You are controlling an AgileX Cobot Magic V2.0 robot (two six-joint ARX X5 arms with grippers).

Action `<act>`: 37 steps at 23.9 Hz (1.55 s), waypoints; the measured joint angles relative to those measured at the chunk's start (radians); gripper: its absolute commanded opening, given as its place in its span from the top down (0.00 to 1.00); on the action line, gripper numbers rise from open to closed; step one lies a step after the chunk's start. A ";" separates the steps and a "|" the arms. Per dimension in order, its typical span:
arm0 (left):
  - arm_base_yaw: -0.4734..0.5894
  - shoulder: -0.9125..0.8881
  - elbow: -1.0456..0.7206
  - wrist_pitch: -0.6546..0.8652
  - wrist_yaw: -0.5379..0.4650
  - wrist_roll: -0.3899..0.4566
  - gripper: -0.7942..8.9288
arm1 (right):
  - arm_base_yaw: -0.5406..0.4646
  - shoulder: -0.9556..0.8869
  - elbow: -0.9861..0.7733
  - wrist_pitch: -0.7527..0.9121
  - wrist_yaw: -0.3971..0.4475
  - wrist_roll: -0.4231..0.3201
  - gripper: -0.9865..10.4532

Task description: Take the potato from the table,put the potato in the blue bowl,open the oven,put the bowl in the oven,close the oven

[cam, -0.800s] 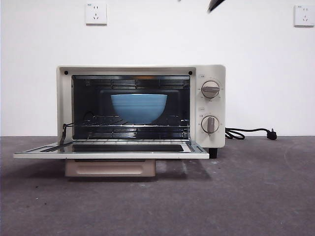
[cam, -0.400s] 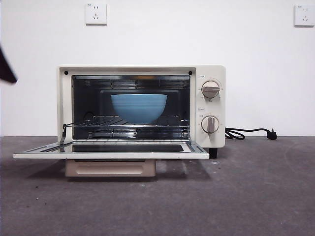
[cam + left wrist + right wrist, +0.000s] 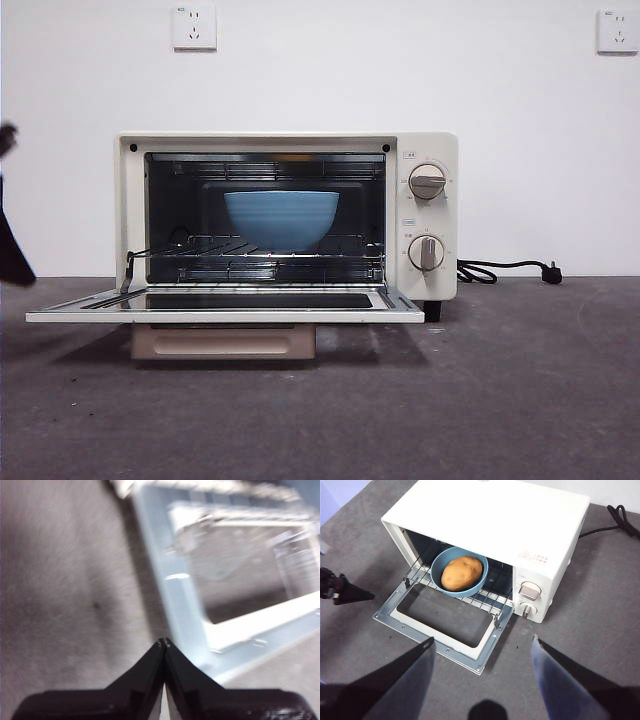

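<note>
Potato (image 3: 462,573): seen only in the right wrist view, lying in the blue bowl (image 3: 440,563); hidden behind the bowl's wall in the front view.
Blue bowl: set on the wire rack (image 3: 265,248) inside the oven (image 3: 430,145).
Oven door (image 3: 225,305): dropped flat and open above the desk (image 3: 500,400).
Left hand (image 3: 163,643): jaws pressed together, nothing gripped, just beside the door's corner; shown as a dark tip in the other views.
Right hand (image 3: 482,650): jaws spread wide, held high above the desk in front of the oven.
Writing: red label on the oven top, too small to be read.
</note>
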 measured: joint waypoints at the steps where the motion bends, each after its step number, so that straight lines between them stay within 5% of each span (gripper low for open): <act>1: 0.000 0.022 0.000 0.013 0.000 0.000 0.93 | 0.000 -0.001 0.000 -0.004 0.000 0.000 0.63; 26: -0.041 0.249 0.000 0.138 0.172 -0.007 0.93 | 0.000 -0.002 0.000 -0.017 0.000 0.000 0.64; 37: 0.009 0.253 0.000 0.186 0.422 -0.050 0.93 | 0.000 -0.002 0.000 -0.018 0.000 0.000 0.64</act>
